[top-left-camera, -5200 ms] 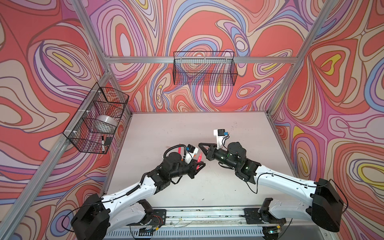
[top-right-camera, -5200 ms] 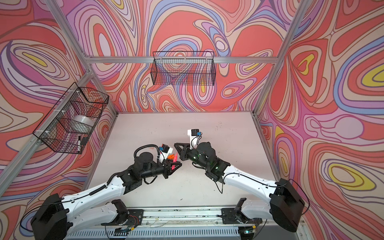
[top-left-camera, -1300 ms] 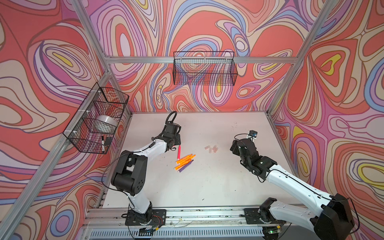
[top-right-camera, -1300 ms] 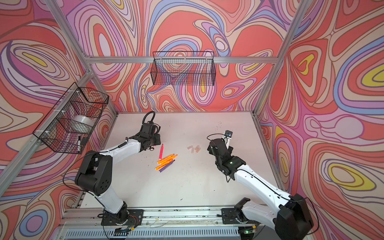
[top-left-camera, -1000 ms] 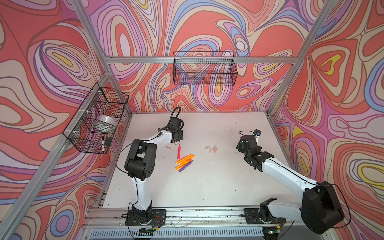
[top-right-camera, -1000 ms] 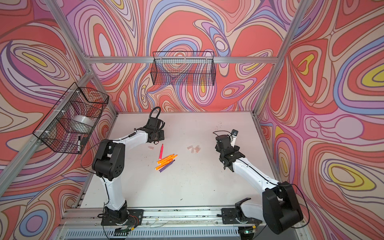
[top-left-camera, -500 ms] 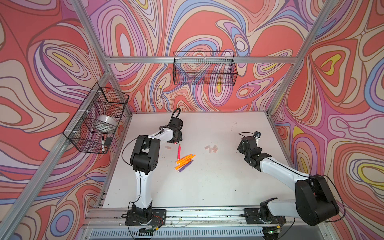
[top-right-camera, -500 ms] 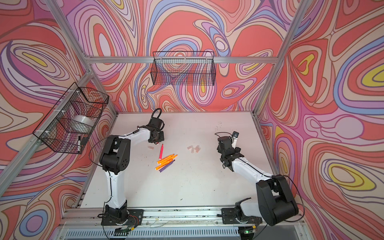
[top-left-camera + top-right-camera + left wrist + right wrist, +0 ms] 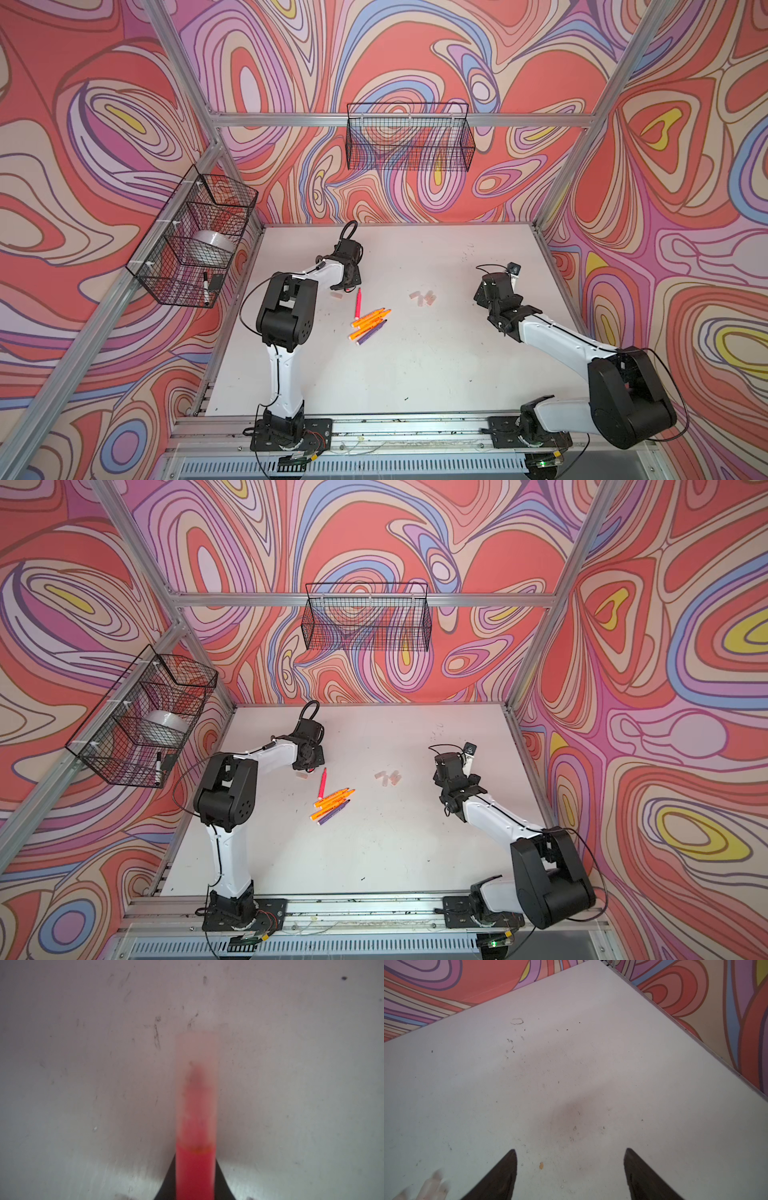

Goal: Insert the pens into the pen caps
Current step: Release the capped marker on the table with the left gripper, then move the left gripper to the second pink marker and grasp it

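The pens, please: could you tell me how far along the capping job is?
Looks done: one cap sits over the tip of a pink-red pen. In hand: the left end effector is shut on that pen. Left: a second pink-red pen, three orange pens and a purple pen lie uncapped on the table; a lone cap and a cluster of caps lie loose. The right end effector is open, empty.

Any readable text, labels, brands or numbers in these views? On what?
No text can be read in any view.
Orange pens: any print is too small to read.
Black-and-white marker: too small to read.
Red pen in the left wrist view: blurred, no lettering visible.
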Tool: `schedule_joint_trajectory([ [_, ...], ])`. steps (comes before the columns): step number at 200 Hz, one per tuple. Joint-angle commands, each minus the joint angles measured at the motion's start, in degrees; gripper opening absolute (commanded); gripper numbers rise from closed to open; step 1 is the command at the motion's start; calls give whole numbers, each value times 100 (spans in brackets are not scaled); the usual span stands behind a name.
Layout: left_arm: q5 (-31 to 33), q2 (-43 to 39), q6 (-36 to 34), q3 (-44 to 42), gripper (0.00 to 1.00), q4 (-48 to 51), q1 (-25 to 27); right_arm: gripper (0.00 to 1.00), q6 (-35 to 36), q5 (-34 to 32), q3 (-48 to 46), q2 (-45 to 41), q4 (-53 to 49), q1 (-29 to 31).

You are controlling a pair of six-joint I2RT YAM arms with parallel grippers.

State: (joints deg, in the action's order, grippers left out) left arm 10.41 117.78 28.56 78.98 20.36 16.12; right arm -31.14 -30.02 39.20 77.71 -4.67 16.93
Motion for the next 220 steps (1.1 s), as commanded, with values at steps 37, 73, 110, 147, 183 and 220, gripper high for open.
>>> schedule_joint_trajectory([
  [37, -62, 96, 150, -129, 27, 285, -39, 83, 25, 31, 59, -17, 27, -23],
  [73, -58, 184, 126, 1, 29, 339, -39, 83, 33, 40, 70, 17, 29, -23],
  [110, 74, 79, 112, 47, 31, 411, -43, 83, 37, 42, 97, 61, 12, -18],
  [147, 18, -378, -129, 14, 42, 464, -39, 83, 34, 50, 102, 73, 13, -23],
  [183, -137, -1213, -297, -418, 46, 444, 43, 83, 38, 56, 97, 70, 27, -21],
  [220, -66, -2084, -308, -1210, 46, 459, 472, 83, 39, 77, 105, 80, 31, -23],
])
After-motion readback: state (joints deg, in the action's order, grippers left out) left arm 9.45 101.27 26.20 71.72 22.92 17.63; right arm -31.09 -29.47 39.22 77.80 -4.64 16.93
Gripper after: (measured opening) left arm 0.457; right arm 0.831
